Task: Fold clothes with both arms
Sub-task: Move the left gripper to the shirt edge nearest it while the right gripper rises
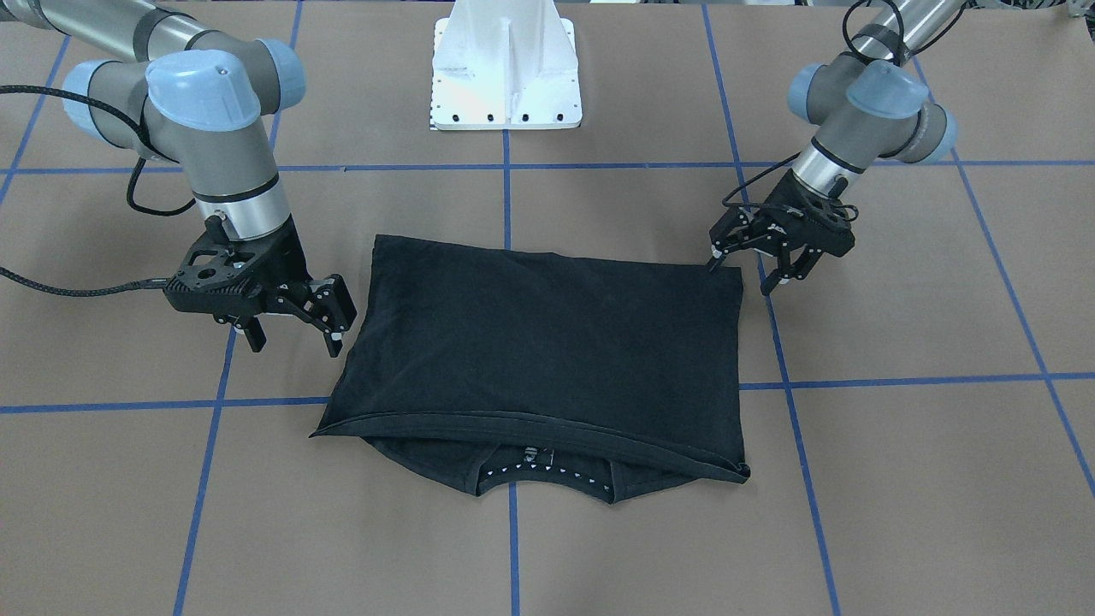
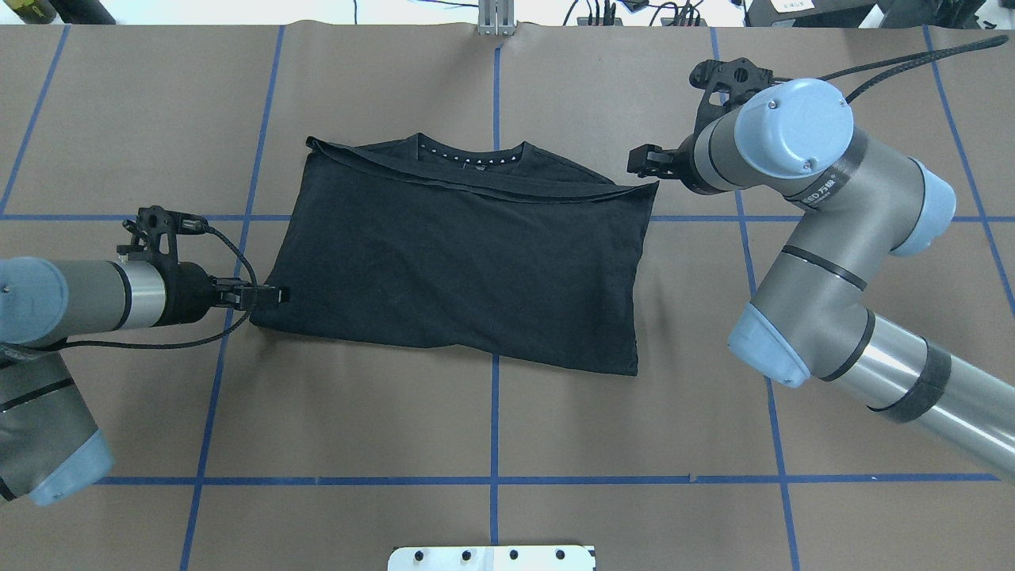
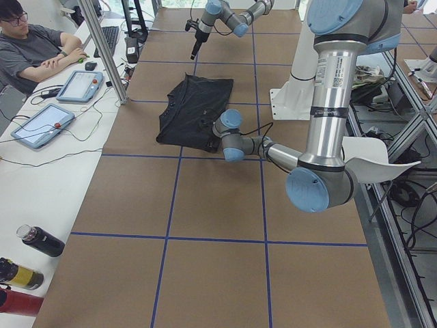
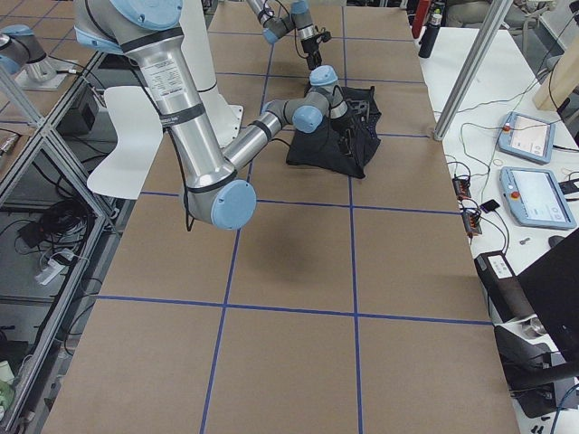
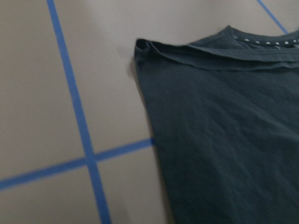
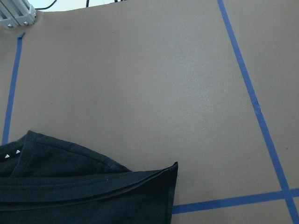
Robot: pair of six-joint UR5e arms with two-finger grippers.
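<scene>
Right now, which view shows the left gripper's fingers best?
Exterior front-facing: the left gripper shows both fingers spread, at a corner of the T-shirt. Overhead sees it edge-on; the side views show it small; wrist views, nothing.

The T-shirt (image 1: pixel 547 342) is matt black cloth, soft and faintly creased. The table (image 1: pixel 898 479) has a smooth, matt brown paper-like cover crossed by blue tape (image 1: pixel 506 197). The left arm (image 1: pixel 864 111) and right arm (image 1: pixel 214 128) show shiny silver metal tubes, dull grey joints and smooth light blue caps. The left end effector (image 1: pixel 737 279) and right end effector (image 1: pixel 295 346) are matt black. The cable (image 1: pixel 77 291) is braided and the pedestal (image 1: pixel 506 77) is smooth white metal.
</scene>
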